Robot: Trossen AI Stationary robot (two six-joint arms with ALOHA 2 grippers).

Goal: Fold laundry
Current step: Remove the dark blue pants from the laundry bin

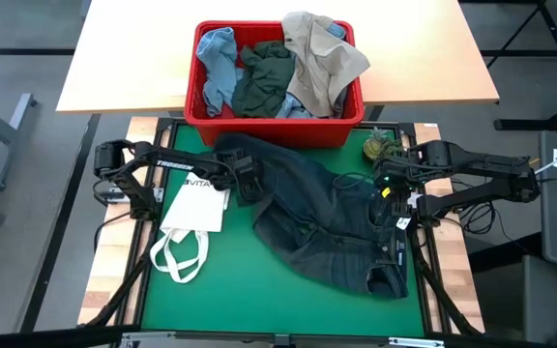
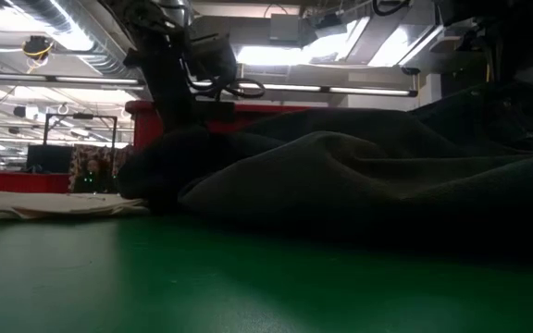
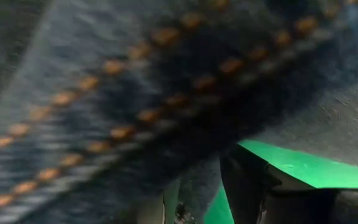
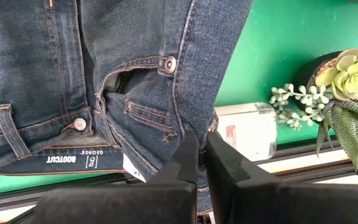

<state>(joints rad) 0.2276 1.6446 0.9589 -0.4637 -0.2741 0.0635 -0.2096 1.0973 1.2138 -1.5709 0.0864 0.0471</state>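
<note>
Left claw [image 1: 249, 179] gripping, right claw [image 1: 387, 193] clamped

A: From above the light is even and soft; the green tabletop [image 1: 259, 290] shows barely any shadow, and the red bin [image 1: 277, 114] is crisp.

B: At table height it's different. Bright ceiling strip lights [image 2: 276, 55] blow out behind, so the jeans [image 2: 368, 185] turn to a dark backlit mound, and the near mat is out of focus.

A: The left wrist picture is heavily blurred, the orange stitching [image 3: 123, 118] smeared. The right wrist picture is sharp and well lit, down to the rivet [image 4: 168, 63].
</note>
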